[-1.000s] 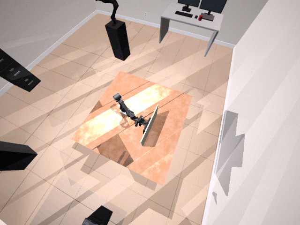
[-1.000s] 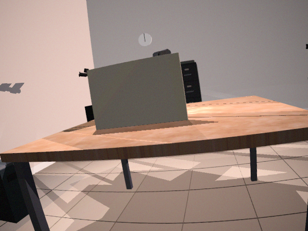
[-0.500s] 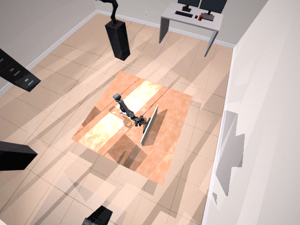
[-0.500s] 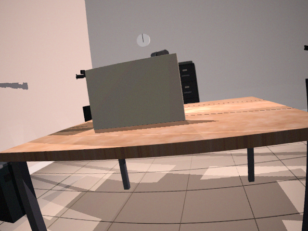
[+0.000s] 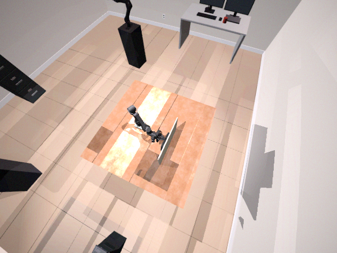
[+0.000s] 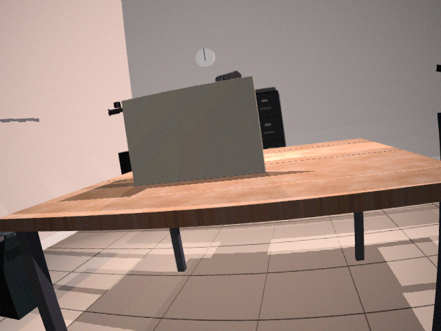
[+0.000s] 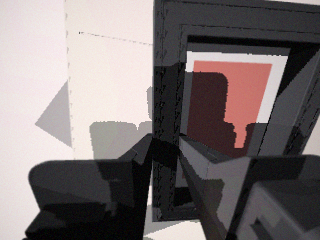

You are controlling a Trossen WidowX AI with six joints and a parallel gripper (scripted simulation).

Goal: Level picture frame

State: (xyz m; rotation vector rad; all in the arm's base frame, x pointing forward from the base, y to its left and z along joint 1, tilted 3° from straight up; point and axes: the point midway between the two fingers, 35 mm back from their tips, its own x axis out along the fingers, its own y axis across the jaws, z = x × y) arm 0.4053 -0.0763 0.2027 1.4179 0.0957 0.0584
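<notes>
The dark picture frame (image 7: 169, 47) with its white mat and red picture fills the middle and right of the wrist view, in front of the pale wall panel (image 7: 110, 75) (image 5: 170, 136) (image 6: 192, 135). Its near side bar runs almost straight up the wrist view. My gripper (image 7: 164, 138) (image 5: 165, 137) is shut on that side bar, low on it, with one finger on each side. The exterior view shows only the panel's back, which hides the frame and fingers. The screw and notched strip are hidden. I cannot tell from these views whether the frame is level.
The panel stands upright on the wooden table (image 5: 201, 114) (image 6: 355, 167). My arm (image 5: 141, 122) reaches to it from the other side of the table. A black pedestal (image 5: 133, 46) with another arm and a desk (image 5: 217, 24) with monitors stand farther off.
</notes>
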